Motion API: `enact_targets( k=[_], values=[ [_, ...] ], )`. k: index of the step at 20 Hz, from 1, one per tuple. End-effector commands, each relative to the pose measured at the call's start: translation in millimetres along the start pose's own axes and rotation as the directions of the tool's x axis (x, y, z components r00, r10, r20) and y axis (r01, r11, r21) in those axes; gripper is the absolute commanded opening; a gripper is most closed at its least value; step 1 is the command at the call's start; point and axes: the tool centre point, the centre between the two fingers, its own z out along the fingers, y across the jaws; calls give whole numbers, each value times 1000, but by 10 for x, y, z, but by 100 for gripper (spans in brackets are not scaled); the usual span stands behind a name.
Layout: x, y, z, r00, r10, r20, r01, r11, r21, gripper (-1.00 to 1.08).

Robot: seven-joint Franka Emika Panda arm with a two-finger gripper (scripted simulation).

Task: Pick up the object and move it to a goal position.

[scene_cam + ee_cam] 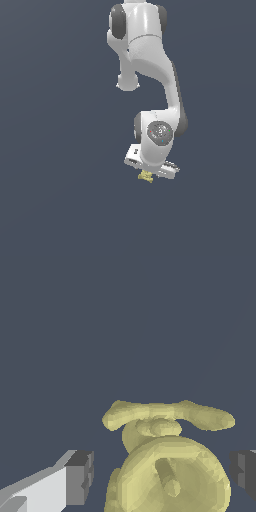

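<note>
The object (170,476) is a pale-yellow knobbly piece with a rounded centre and pointed flaring arms. In the wrist view it fills the space between my two dark fingertips (80,478). A narrow gap shows beside one fingertip, and the other fingertip sits right at the object's edge. My gripper (162,476) is open around it. In the exterior view the object (145,176) peeks out just under the white hand, and the gripper (150,174) is mostly hidden by the hand and wrist.
A plain dark blue-grey surface (60,200) lies all around. The white arm (145,45) reaches down from the top of the exterior view. No other objects or goal marker show.
</note>
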Motion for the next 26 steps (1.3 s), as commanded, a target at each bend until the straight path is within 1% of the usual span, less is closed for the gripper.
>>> enact_targets(
  k=[1,6,7,19,26],
  values=[
    [4,-1,76,1000,1,-1,-1,1000,1,100],
    [17,-7,76,1000,1,-1,-1,1000,1,100],
    [17,-7,76,1000,1,-1,-1,1000,1,-100],
    [16,-4,67,1000,-1,-1,1,1000,1,-100],
    [10,72,-121,999,-37,-4,37,999,3,-100]
  ],
)
